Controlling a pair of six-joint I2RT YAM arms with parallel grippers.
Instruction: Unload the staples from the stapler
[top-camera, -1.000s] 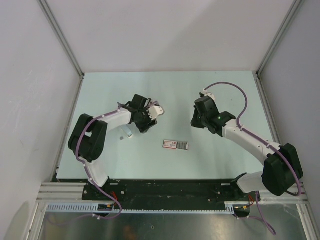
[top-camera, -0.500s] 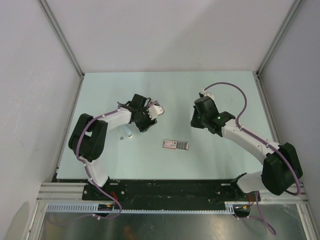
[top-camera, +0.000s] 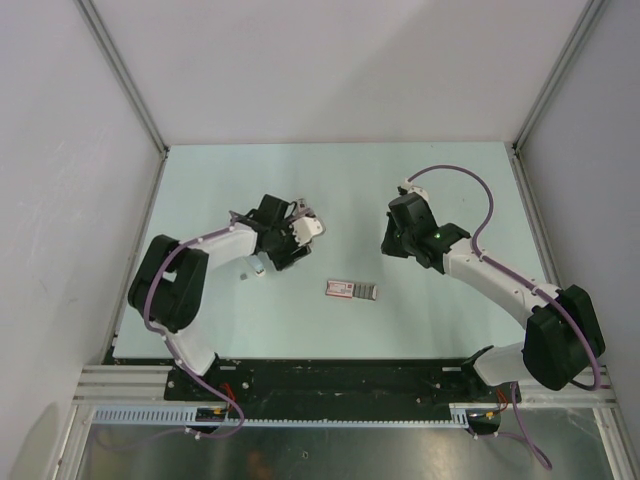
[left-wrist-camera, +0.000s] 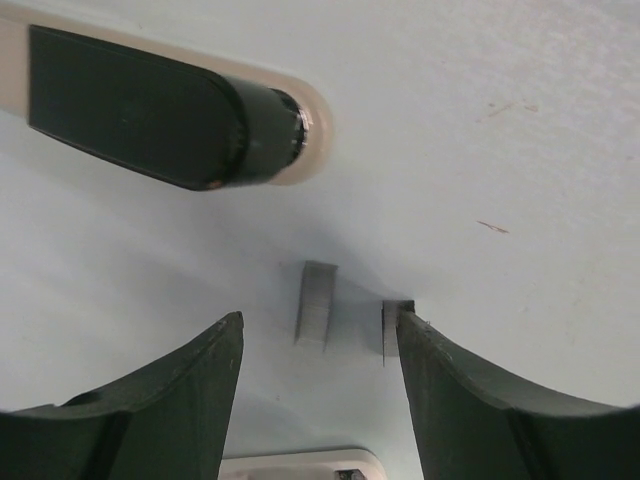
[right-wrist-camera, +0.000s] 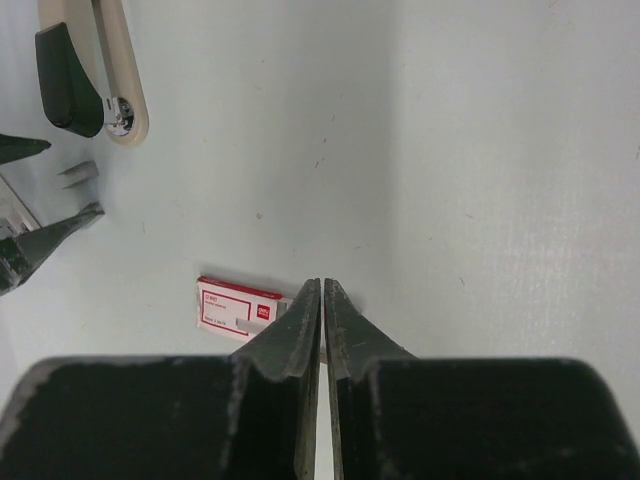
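Note:
The stapler (left-wrist-camera: 170, 110), black on a cream base, lies on the table beyond my left gripper; it also shows in the top view (top-camera: 312, 227) and the right wrist view (right-wrist-camera: 85, 65). Two short grey strips of staples lie on the table. One strip (left-wrist-camera: 317, 303) lies between the open left fingers, the other (left-wrist-camera: 390, 328) lies against the right fingertip. One strip shows in the right wrist view (right-wrist-camera: 78, 173). My left gripper (left-wrist-camera: 320, 320) is open and low over them (top-camera: 294, 240). My right gripper (right-wrist-camera: 322, 287) is shut and empty, off to the right (top-camera: 390, 243).
A red-white-grey packet (top-camera: 352, 291) lies at mid-table, partly behind the right fingertips in the right wrist view (right-wrist-camera: 238, 307). A small pale bluish cylinder (top-camera: 258, 268) lies by the left arm. Grey walls enclose the table on three sides.
My left arm has shifted a little left and its wrist has turned, with the gripper staying by the stapler. The right arm has not moved.

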